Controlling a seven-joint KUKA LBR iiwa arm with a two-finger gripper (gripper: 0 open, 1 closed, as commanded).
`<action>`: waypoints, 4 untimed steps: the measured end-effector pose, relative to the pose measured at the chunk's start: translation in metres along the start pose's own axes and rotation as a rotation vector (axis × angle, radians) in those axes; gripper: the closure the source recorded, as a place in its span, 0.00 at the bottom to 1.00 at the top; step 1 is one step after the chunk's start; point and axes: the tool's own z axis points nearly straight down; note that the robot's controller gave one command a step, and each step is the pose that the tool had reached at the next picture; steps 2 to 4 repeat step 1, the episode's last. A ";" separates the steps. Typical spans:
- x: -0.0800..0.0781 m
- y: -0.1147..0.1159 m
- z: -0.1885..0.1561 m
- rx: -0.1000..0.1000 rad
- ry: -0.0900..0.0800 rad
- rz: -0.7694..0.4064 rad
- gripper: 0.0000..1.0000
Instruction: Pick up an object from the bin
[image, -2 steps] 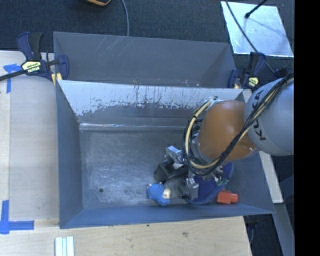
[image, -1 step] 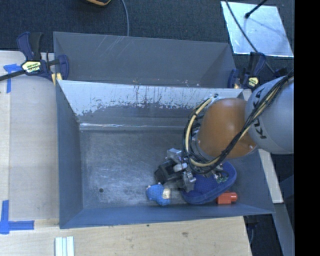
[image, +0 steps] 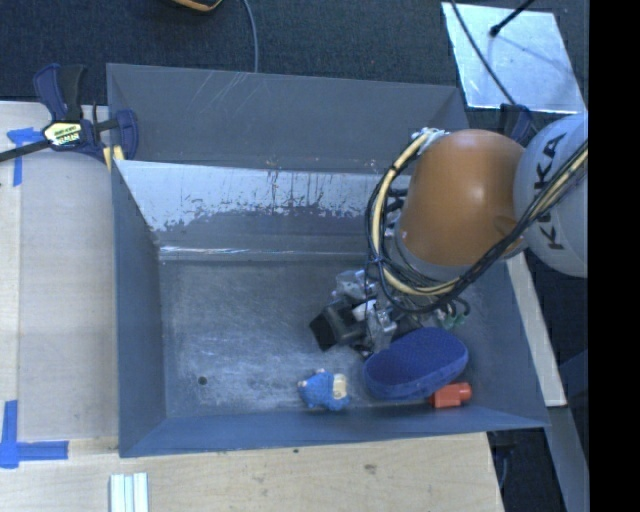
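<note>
Grey metal bin (image: 138, 300) seen from above. Its left half, from 7 to 11 o'clock, is bare floor.

At 6 o'clock, near the front wall, lies a small blue and cream thing (image: 323, 390), lumpy in shape.

Just right of the bin's middle, toward 4 o'clock, the gripper (image: 352, 315) is low over the floor. Its tip is a cluster of black and silver parts, and whether it is open, closed or holding anything cannot be told.

At 5 o'clock lies a dark blue oval object (image: 416, 363), flat and padded-looking. Its upper left edge is just beside the gripper, and it is the nearest thing to it.

A small orange block (image: 452, 396) sits by the oval's lower right edge, against the front wall.

At 3 o'clock, the arm's orange dome (image: 465, 205), ringed with yellow and black cables (image: 383, 215), overhangs the bin's right side. A small green scrap (image: 457, 318) peeks out beneath it.
</note>
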 end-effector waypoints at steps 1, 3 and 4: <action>-0.022 -0.010 -0.110 0.001 0.001 -0.011 1.00; -0.022 -0.010 -0.110 0.001 0.001 -0.011 1.00; -0.022 -0.010 -0.110 0.001 0.001 -0.011 1.00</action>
